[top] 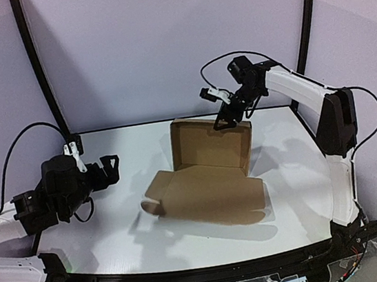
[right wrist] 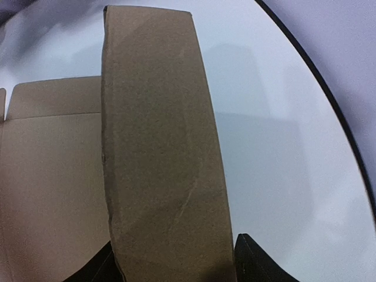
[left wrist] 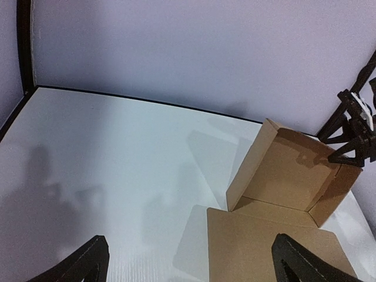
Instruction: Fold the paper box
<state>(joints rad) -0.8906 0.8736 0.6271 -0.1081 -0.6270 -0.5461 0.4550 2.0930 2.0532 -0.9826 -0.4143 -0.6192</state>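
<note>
The brown paper box lies mid-table, its flat panel on the surface and its shallow tray part standing upright at the back. My right gripper comes down on the tray's top wall. In the right wrist view that wall fills the gap between the two fingers, which press against both its sides. My left gripper hangs left of the box, open and holding nothing. In the left wrist view its fingers stand wide apart, with the box ahead and to the right.
The white table is bounded by a black rim at the back. Black frame poles rise at the back corners before a pale backdrop. The right arm's upright link stands by the right edge.
</note>
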